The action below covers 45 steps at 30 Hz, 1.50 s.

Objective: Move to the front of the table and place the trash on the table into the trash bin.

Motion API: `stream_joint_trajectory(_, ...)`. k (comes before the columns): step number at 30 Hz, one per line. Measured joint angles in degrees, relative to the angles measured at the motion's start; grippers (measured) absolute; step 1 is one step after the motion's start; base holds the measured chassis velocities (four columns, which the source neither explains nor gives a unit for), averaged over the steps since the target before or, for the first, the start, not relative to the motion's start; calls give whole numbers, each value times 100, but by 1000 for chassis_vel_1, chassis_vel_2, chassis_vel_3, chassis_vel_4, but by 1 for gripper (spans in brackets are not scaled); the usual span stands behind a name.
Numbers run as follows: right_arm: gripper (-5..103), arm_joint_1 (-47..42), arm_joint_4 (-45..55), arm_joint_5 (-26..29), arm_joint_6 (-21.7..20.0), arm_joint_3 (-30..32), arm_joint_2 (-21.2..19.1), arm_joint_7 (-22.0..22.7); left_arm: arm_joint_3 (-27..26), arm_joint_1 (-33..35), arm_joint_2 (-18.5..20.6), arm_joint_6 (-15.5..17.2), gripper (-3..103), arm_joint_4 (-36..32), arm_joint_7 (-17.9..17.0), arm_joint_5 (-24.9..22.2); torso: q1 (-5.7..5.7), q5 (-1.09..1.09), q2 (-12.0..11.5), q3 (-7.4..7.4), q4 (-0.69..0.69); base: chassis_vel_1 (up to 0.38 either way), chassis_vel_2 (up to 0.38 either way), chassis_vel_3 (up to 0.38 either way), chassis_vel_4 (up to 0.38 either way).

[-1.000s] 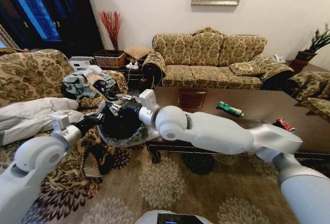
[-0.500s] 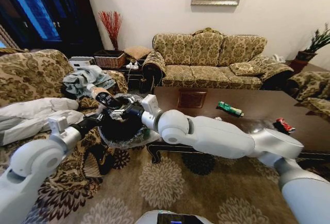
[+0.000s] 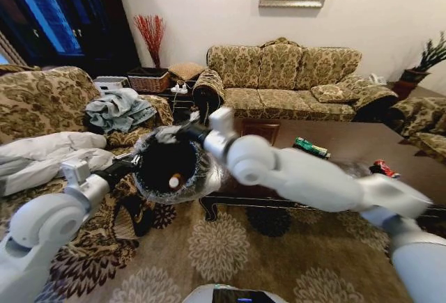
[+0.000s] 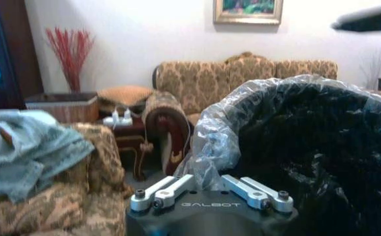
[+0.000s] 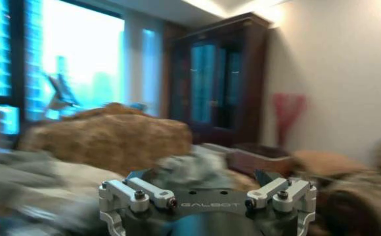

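Your left gripper [image 4: 210,189] jaws clamp the bag-lined trash bin's [image 3: 167,167] rim; the tan-and-white bottle [image 3: 175,180] lies inside, below your right gripper's [image 3: 198,125] empty, spread jaws.

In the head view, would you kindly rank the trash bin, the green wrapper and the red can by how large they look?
1. The trash bin, largest, though nearest the camera.
2. The green wrapper.
3. The red can, only slightly smaller-looking; too close to rank firmly.
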Motion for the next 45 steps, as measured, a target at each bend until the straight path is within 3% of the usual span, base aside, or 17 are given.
stream_joint_trajectory(1, 100, 0, 0, 0, 0, 0, 0, 0, 0, 0, 0, 0, 2, 0, 0, 0, 0, 0, 0, 0, 0, 0, 0, 0, 0)
stream_joint_trajectory(4, 100, -1021, 339, -345, -61, 1042, -1114, -245, 64, -70, -249, -43, 2, -165, 89, 231, 0, 7, 0, 0, -5, 0, 0, 0, 0)
stream_joint_trajectory(5, 100, -1021, 339, -345, -61, 1042, -1114, -245, 64, -70, -249, -43, 2, -165, 89, 231, 0, 7, 0, 0, -5, 0, 0, 0, 0)
stream_joint_trajectory(8, 100, -2769, 556, -871, -79, 2419, -1726, -214, 94, -26, -547, -44, 2, -329, 117, 272, -1, 5, 0, -1, -7, 0, 0, 0, 0)
stream_joint_trajectory(9, 100, -2769, 556, -871, -79, 2419, -1726, -214, 94, -26, -547, -44, 2, -329, 117, 272, -1, 5, 0, -1, -7, 0, 0, 0, 0)
stream_joint_trajectory(12, 100, -4230, 531, -1651, -243, 3476, -1579, -168, 72, 67, -853, -45, 2, -454, 202, 441, -2, -1, 0, -1, -2, 0, 0, 0, 0)
stream_joint_trajectory(14, 100, -4506, 534, -1802, -365, 3629, -1438, -86, 70, 99, -962, -51, 2, -485, 256, 550, -1, 0, 0, -1, -1, 0, 0, 0, 0)
stream_joint_trajectory(16, 100, -5252, 663, -2010, -807, 4119, -1071, 141, 90, 190, -1218, -78, 2, -538, 311, 726, 0, 0, 0, 0, 3, 0, 0, 0, 0)
stream_joint_trajectory(22, 100, -6175, 783, -2584, -957, 4693, -742, 94, 152, 222, -1449, -82, 2, -594, 337, 811, -1, 1, 0, -1, -4, 0, 0, 0, 0)
stream_joint_trajectory(26, 100, -6765, 1029, -2920, -597, 5250, -675, -97, 145, 227, -1483, -82, 2, -621, 333, 837, 0, 0, 0, 0, 0, 0, 0, 0, 0)
stream_joint_trajectory(28, 100, -7324, 1277, -3220, -240, 5836, -675, -853, 98, 258, -1510, -81, 2, -645, 327, 837, 1, -1, 0, 0, -1, 0, 0, 0, 0)
stream_joint_trajectory(30, 100, -7927, 1553, -3894, 721, 6209, -885, -1940, 61, 318, -1545, -82, 2, -654, 328, 836, 0, 1, 0, 0, -5, 0, 0, 0, 0)
stream_joint_trajectory(31, 100, -7927, 1553, -3894, 721, 6209, -885, -1940, 61, 318, -1545, -82, 2, -654, 328, 836, 0, 1, 0, 0, -5, 0, 0, 0, 0)
stream_joint_trajectory(34, 100, -8240, 1927, -5124, 2678, 6269, -1777, -2938, 76, 368, -1580, -81, 2, -654, 331, 835, -1, -1, 1, -1, -1, 0, 0, 0, 0)
stream_joint_trajectory(35, 100, -8240, 1927, -5124, 2678, 6269, -1777, -2938, 76, 368, -1580, -81, 2, -654, 331, 835, -1, -1, 1, -1, -1, 0, 0, 0, 0)
stream_joint_trajectory(39, 100, -7817, 2079, -4790, 3019, 6099, -2608, -2967, 96, 403, -1666, -68, 2, -661, 336, 836, 0, -2, 0, 1, -1, 0, 0, 0, 0)
stream_joint_trajectory(45, 100, -6961, 2081, -4504, 2768, 5650, -2696, -2934, 41, 402, -1731, -109, 2, -662, 412, 821, 0, -1, 0, 1, 0, 0, 0, 0, 0)
